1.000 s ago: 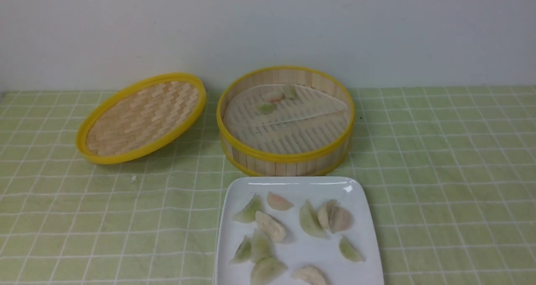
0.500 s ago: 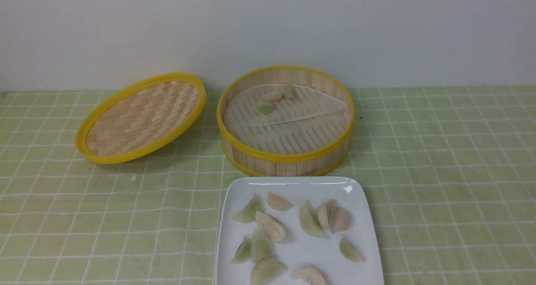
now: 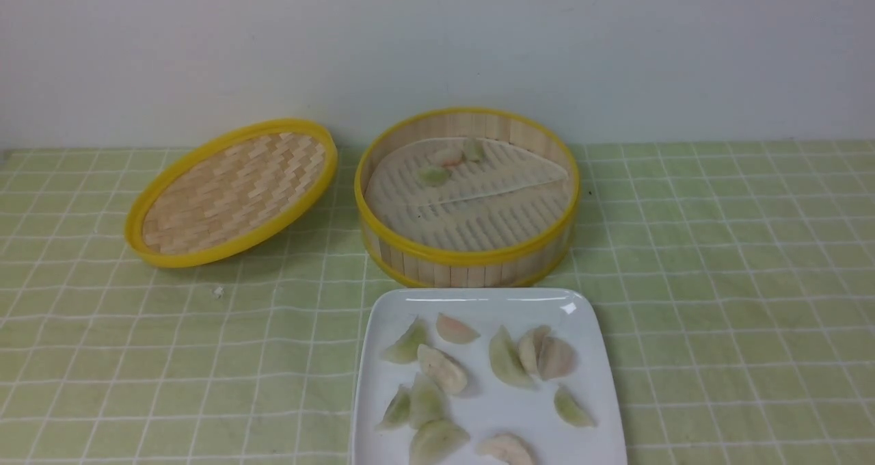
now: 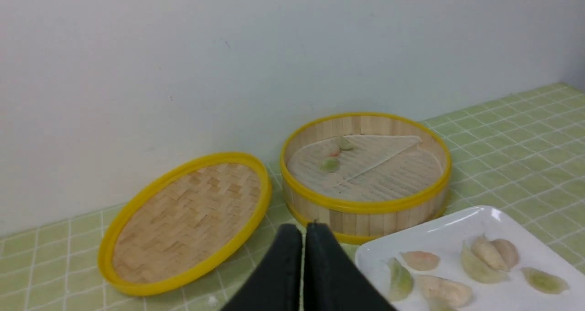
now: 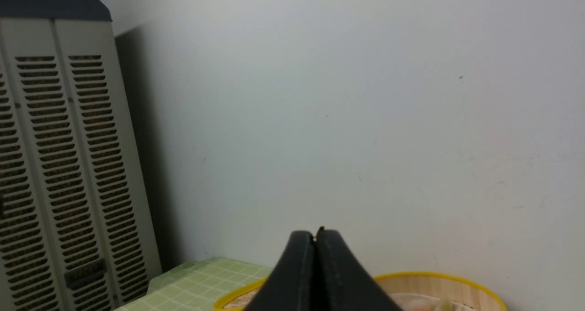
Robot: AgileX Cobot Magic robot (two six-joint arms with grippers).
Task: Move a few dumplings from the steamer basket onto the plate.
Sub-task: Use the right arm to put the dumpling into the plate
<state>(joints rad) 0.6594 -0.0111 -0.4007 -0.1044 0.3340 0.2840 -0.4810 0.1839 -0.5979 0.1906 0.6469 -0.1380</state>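
dumplings [image 3: 508, 361] lie in two places: most on the plate [image 3: 509, 301], three in the steamer basket.

nearest, both grippers show only in their own wrist views. the left gripper [image 4: 304, 231] has its fingertips together, nothing seen between them. the right gripper [image 5: 318, 233] is likewise drawn together, with no dumpling seen in it. neither touches the plate or the basket.

the plate is cut off by the near edge of the front view. its visible part bears eleven dumplings, pale green, whitish and pinkish, some touching one another, others apart.

just beyond the plate stands the steamer basket [image 3: 468, 255], upright and uncovered. in its far part, towards the left, a pale green dumpling [image 3: 433, 175] lies nearest, with a pinkish dumpling [image 3: 448, 156] and a second greenish dumpling [image 3: 472, 150] grouped close behind. the woven lid [image 3: 232, 191] is tilted, to the left of the basket. the wall [image 3: 437, 48] closes the scene behind.

assessment: the transfer appears complete or between picks, since "a few" sets no count and the plate is well stocked. if finished, the next move calls for no more than keeping both arms clear. if another piece is wanted, a gripper would need to part its fingers, descend inside the rim and pinch lightly; the skins look soft and could tear or stick to the liner.
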